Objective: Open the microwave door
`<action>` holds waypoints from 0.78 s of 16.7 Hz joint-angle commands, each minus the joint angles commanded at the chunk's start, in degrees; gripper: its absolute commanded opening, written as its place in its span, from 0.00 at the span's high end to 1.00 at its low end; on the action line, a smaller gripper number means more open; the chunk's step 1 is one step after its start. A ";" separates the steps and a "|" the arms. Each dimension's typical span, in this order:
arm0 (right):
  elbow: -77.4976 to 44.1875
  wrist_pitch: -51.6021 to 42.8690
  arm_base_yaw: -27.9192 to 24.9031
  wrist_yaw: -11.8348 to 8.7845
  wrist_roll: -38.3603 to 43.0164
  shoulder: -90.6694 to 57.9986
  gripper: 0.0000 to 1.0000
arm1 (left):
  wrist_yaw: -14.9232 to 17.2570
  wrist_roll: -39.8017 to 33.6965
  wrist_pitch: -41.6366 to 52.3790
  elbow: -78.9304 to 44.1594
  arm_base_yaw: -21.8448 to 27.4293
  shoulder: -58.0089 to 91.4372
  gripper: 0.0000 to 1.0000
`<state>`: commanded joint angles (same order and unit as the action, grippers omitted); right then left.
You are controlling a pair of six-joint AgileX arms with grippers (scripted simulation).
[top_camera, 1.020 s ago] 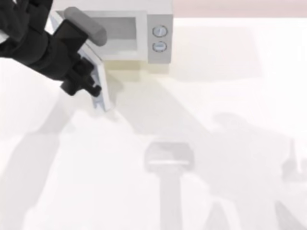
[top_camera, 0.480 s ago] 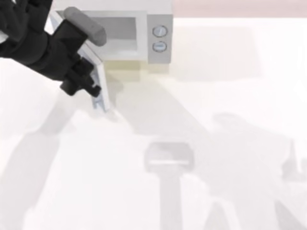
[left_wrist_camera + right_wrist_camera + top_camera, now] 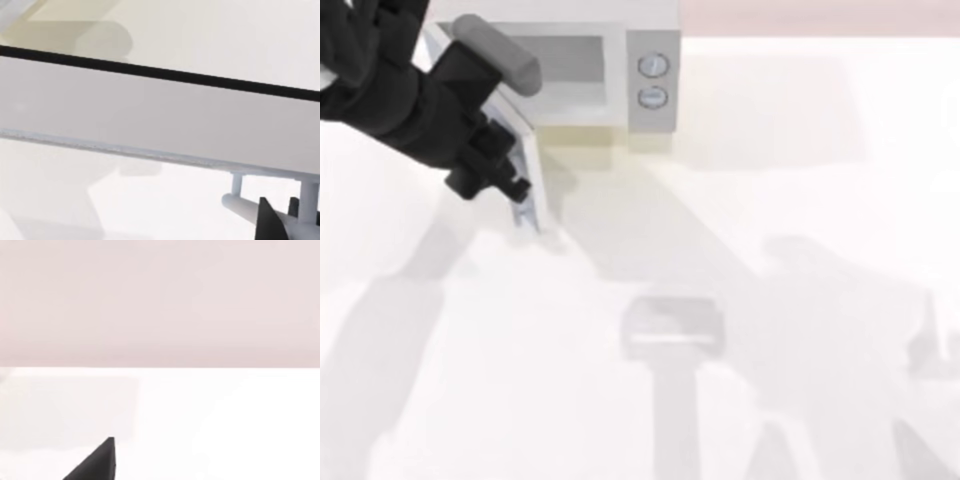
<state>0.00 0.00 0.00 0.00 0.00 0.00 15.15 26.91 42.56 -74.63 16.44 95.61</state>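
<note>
Judging by the top view, the job looks nearly done: the left gripper (image 3: 512,188) is clamped on the handle (image 3: 250,210) at the free edge of the microwave door (image 3: 527,165), which stands swung wide off the microwave (image 3: 650,30), its cavity exposed just right of the tool. Only the left wrist view shows fingertips (image 3: 272,225) pinching that bar. The right gripper's state cannot be told.

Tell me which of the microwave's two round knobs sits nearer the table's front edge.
The lower knob in the top view, on the narrow panel right of the open cavity; the other knob sits directly behind it.
</note>
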 joint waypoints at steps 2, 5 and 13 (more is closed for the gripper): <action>0.00 0.00 0.00 0.00 0.00 0.00 0.00 | 0.34 0.82 0.18 -0.06 -0.31 -0.12 1.00; 0.00 0.00 0.00 0.00 0.00 0.00 0.00 | 1.84 4.55 1.49 0.15 -1.94 -0.25 1.00; 0.00 0.00 0.00 0.00 0.00 0.00 0.00 | 3.92 9.35 2.89 0.19 -3.97 -0.73 1.00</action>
<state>0.00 0.00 0.00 0.00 0.00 0.00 19.07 36.25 45.45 -74.45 12.47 94.89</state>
